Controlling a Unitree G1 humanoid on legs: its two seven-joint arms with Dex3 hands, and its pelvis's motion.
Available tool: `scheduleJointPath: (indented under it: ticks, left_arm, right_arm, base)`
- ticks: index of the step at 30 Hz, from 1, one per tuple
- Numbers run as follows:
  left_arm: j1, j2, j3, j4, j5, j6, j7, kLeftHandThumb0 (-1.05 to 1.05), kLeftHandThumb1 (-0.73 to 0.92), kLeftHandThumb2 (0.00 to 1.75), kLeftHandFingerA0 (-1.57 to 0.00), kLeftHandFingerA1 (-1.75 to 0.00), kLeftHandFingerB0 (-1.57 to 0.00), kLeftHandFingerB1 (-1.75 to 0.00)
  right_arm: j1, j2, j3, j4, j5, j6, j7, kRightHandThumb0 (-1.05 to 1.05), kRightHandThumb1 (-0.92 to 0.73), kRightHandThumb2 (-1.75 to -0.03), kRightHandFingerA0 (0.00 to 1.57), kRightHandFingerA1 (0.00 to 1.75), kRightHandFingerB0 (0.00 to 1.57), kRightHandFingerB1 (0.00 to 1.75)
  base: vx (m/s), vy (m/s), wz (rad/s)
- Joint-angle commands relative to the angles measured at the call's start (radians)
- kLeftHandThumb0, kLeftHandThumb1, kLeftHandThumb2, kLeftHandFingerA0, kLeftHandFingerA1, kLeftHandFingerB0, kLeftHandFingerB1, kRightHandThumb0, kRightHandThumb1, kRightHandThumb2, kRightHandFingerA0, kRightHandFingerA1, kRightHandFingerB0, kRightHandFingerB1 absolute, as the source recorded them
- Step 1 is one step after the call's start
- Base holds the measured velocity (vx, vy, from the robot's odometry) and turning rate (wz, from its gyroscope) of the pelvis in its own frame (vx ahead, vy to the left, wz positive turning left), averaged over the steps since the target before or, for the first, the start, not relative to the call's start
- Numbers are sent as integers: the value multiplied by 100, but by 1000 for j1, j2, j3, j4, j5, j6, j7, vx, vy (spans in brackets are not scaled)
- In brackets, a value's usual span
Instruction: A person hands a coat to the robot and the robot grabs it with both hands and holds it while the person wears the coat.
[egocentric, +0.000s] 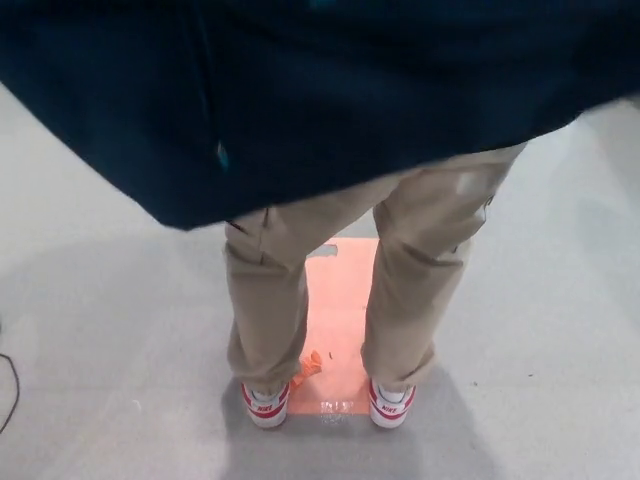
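A dark navy coat (320, 90) fills the whole top of the head view, its lower hem hanging across the picture. Below the hem stand a person's legs (270, 300) in beige trousers, with white and red shoes (265, 405) on the floor. The person stands close in front of me. Neither of my hands shows in the picture; the coat covers the area where they could be.
An orange rectangle (340, 300) is marked on the grey floor (540, 330) between the person's feet. A thin black cable (8, 390) lies at the far left edge.
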Motion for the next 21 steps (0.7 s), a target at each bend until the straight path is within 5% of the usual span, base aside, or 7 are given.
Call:
scheduleJointPath:
  ticks: [1,12,13,14,15,18,21]
  left_arm:
    - [-16,39,-1,4,9,57,4,-25,56,60,-96,-159,-80,-65]
    - [-1,41,-10,2,10,69,10,-28,57,57,-98,-156,-79,-62]
    - [0,42,-5,2,3,64,1,-33,59,65,-98,-158,-72,-68]
    - [1,42,-3,2,-1,63,-2,-29,66,59,-89,-142,-57,-54]
    - [7,33,5,5,-10,96,-30,-64,57,92,-9,-46,0,-34]
    - [18,8,29,11,-33,184,-90,-95,73,99,0,-2,0,0]
    - [27,1,71,7,-68,175,-125,-98,70,100,0,-3,0,0]
  right_arm:
    - [-10,-8,7,1,-3,14,-17,-25,-56,-60,101,158,83,64]
    - [-10,-4,5,3,7,40,14,-28,-66,-59,105,153,78,59]
    - [-10,-2,3,4,10,51,29,-31,-71,-64,101,149,58,50]
    - [-9,-2,3,5,11,54,38,-45,-72,-62,91,116,36,35]
    - [-10,4,-7,8,25,76,89,-83,-59,-95,4,21,3,15]
    - [-9,12,-33,9,54,101,169,-91,-60,-96,0,3,0,6]
    - [-8,14,-45,6,61,114,201,-101,-68,-99,0,0,0,0]
  base:
    - [0,0,0]
    - [0,0,0]
    - [0,0,0]
    - [0,0,0]
    - [0,0,0]
    - [0,0,0]
    - [0,0,0]
